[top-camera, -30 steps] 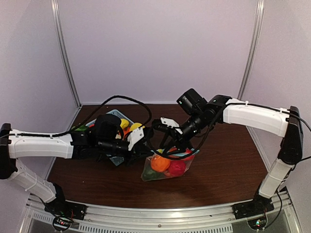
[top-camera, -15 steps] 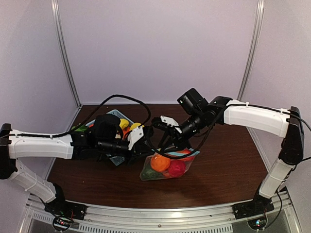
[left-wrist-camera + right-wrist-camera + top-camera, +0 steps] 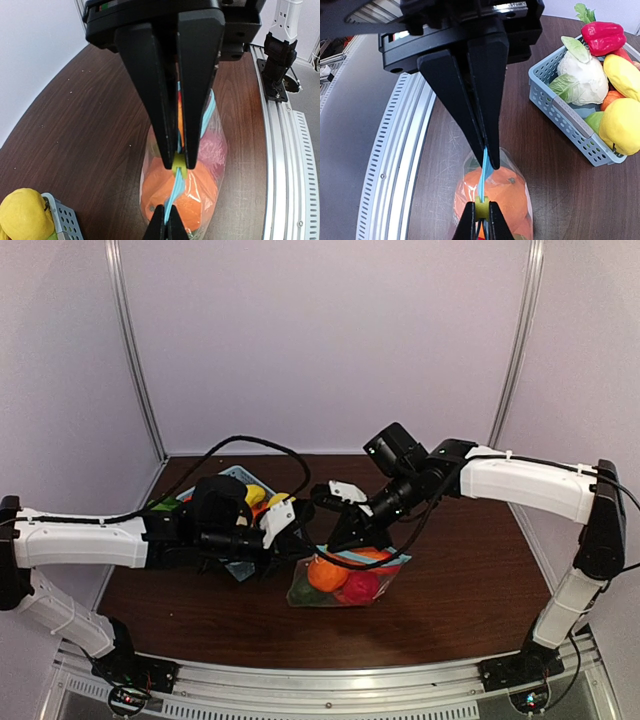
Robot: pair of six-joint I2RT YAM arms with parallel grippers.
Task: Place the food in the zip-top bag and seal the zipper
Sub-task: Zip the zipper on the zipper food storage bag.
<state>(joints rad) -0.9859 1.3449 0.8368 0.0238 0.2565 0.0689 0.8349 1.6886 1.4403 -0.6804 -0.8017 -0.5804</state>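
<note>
Over your desk, left gripper and right gripper clench the zipper; sealing seems underway, so slide along it next.

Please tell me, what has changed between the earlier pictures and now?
The right gripper closed its fingers on the blue zipper strip of the bag; its arm hardly moved. The left gripper stayed shut on the same strip, away from the yellow-green slider. The bag, the food inside it and the basket hardly moved.
</note>
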